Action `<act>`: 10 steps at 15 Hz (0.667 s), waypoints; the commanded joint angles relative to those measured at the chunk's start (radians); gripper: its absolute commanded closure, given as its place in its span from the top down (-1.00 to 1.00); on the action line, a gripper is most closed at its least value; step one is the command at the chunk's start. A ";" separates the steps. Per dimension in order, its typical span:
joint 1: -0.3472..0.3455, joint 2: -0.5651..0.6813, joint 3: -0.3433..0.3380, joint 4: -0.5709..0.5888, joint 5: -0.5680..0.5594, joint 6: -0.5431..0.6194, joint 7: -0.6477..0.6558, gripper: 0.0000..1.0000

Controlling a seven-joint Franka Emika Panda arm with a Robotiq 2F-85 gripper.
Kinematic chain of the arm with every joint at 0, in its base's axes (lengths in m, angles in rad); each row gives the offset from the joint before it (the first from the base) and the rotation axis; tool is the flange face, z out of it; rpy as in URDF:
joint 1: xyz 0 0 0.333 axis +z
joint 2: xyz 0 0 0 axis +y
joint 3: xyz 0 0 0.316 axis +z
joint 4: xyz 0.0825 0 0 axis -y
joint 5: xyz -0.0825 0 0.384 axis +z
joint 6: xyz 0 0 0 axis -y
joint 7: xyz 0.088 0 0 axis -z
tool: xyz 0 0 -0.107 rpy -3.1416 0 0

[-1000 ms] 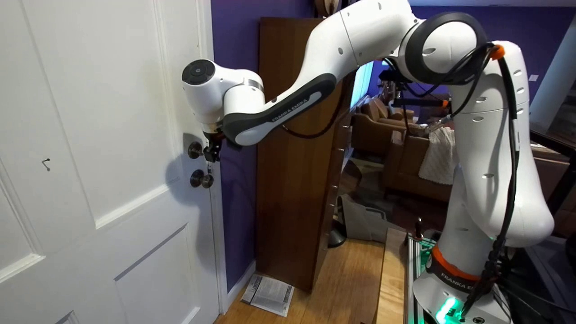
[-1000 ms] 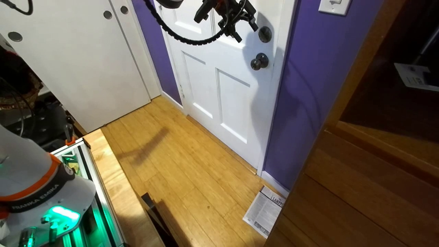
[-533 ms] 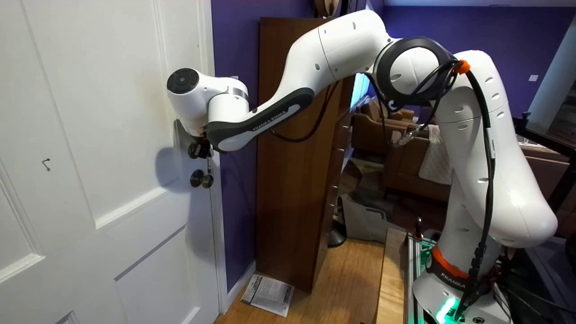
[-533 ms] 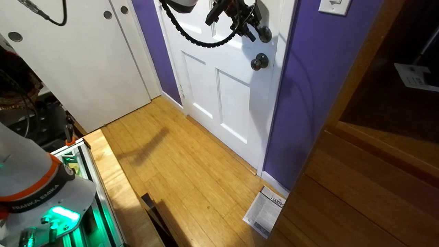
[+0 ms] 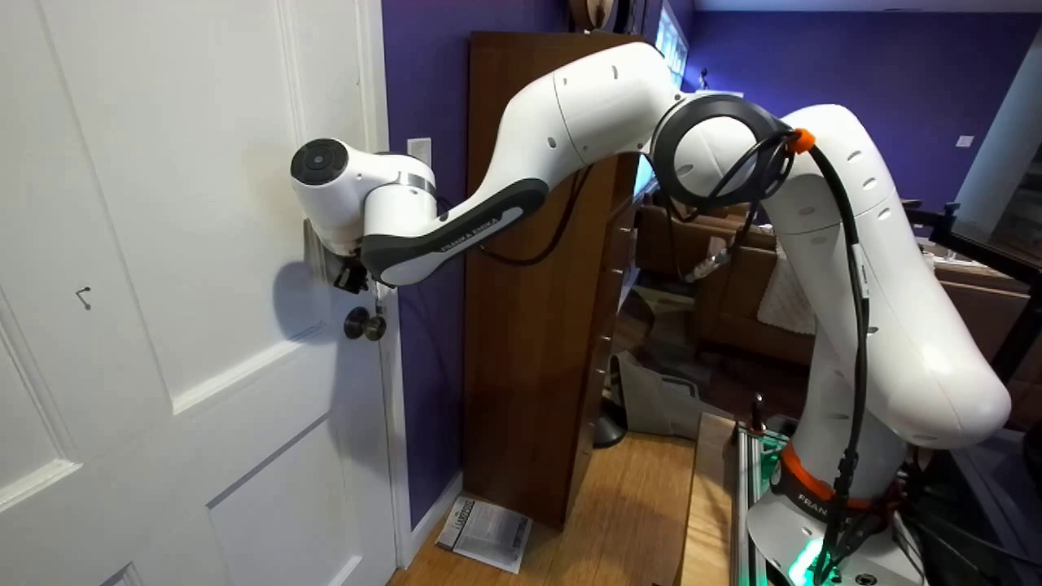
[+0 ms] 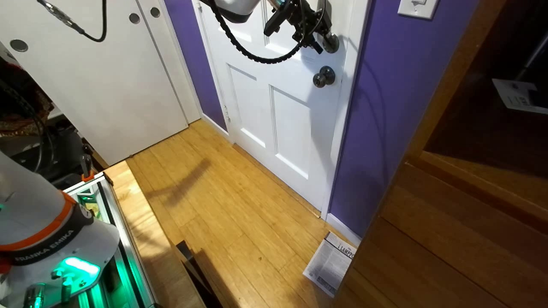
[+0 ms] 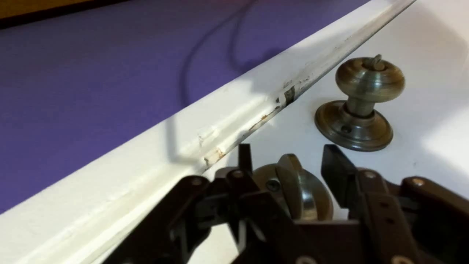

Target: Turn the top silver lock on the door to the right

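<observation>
Compared with a second ago, the arm sits lower and farther left in an exterior view, and a switch plate now shows beside it at upper centre. The gripper has moved nearer the door. In the wrist view the top lock is at lower centre, its thumb-turn between the gripper's spread fingers; whether either finger touches it cannot be told. A knob stands to the upper right. At the right of an exterior view, the brown cabinet has an open compartment with a flat white item in it.
</observation>
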 commanded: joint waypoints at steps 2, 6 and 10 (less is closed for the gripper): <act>0.018 0.048 -0.029 0.061 0.007 0.008 -0.002 -0.41; 0.024 0.066 -0.035 0.086 0.014 0.002 0.000 -0.64; 0.011 0.072 -0.020 0.103 0.060 0.000 -0.028 -0.73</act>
